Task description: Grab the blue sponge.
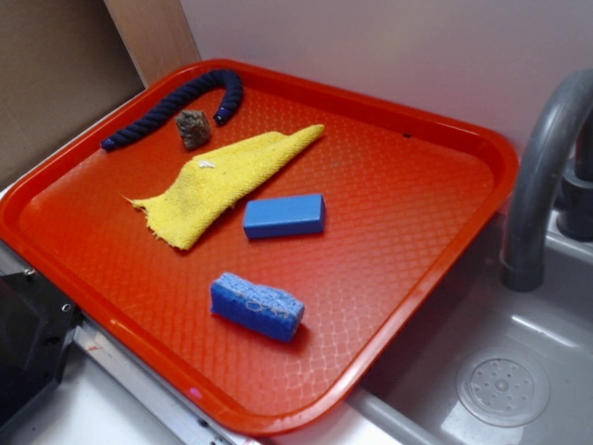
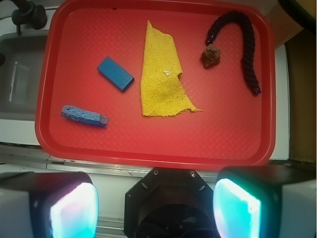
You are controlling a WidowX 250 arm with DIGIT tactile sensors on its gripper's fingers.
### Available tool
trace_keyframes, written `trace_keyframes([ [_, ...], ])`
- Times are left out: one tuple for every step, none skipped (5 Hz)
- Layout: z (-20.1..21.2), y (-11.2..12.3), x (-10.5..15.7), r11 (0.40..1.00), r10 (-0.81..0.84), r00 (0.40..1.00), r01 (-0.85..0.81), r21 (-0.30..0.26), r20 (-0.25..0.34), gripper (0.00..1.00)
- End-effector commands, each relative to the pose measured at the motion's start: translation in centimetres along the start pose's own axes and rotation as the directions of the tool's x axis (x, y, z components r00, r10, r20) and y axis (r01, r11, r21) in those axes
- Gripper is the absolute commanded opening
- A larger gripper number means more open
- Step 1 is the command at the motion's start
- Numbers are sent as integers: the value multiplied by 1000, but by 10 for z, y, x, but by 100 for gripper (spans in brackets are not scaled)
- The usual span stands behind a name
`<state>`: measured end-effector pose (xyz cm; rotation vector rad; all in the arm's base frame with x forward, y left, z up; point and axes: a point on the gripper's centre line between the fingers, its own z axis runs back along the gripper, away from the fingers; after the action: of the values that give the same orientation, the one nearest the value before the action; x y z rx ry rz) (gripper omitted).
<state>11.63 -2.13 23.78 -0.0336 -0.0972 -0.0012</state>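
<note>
A red tray (image 2: 49, 74) beside a sink (image 2: 20, 74) holds the blue sponge (image 2: 83, 115) alone at lower left of the wrist view, clear of the block (image 2: 115, 73) and cloth (image 2: 161, 74), so the gripper (image 2: 154, 208), spread wide and empty above the near rim, has free access.

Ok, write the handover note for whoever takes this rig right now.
Gripper: open, empty, held high above the tray's near edge.
Blue sponge: flat on the red tray, untouched, apart from everything else.
Blue block: smooth lookalike next to the yellow cloth; not the target.
Done: nothing yet.
Left: move over the sponge, descend, close the fingers on it, lift.
</note>
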Motion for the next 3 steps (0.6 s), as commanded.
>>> trace_keyframes([
  [0, 0, 0, 1000, 0, 1000, 0, 0, 0, 100],
  [-6, -20, 16, 968, -247, 955, 250, 2, 165, 100],
  [-15, -31, 30, 876, -462, 852, 482, -21, 247, 100],
])
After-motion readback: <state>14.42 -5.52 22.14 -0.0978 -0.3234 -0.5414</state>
